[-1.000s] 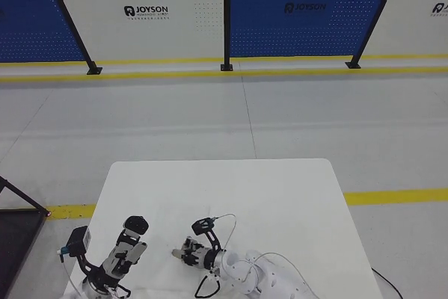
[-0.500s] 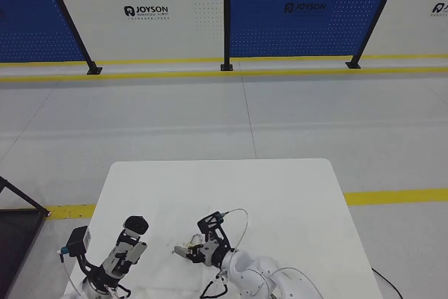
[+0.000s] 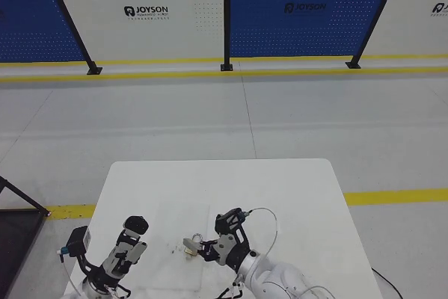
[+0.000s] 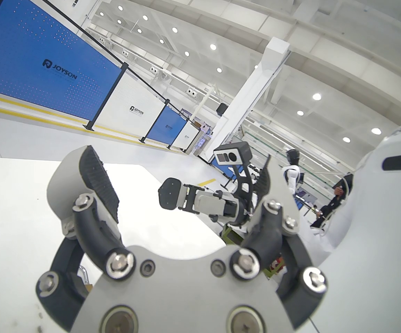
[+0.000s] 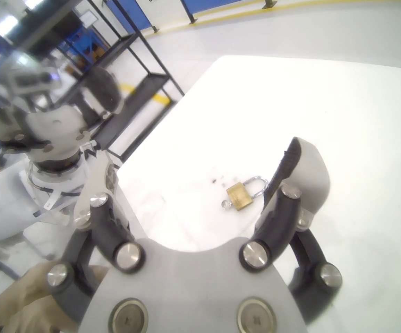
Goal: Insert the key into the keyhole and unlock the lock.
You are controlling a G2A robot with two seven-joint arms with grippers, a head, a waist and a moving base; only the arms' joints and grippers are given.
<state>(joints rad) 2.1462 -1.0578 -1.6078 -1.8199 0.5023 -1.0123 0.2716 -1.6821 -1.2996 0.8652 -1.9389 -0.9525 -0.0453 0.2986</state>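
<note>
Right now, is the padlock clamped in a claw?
No, the padlock lies flat on the table ahead of the open right claw.

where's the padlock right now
The padlock lies flat on the white table, near the robot's edge in the top view, just ahead of the open right gripper.

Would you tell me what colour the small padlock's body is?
Brass-gold padlock body; best in the right wrist view.

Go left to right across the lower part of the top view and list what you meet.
black rack → left gripper → padlock → right gripper
</note>
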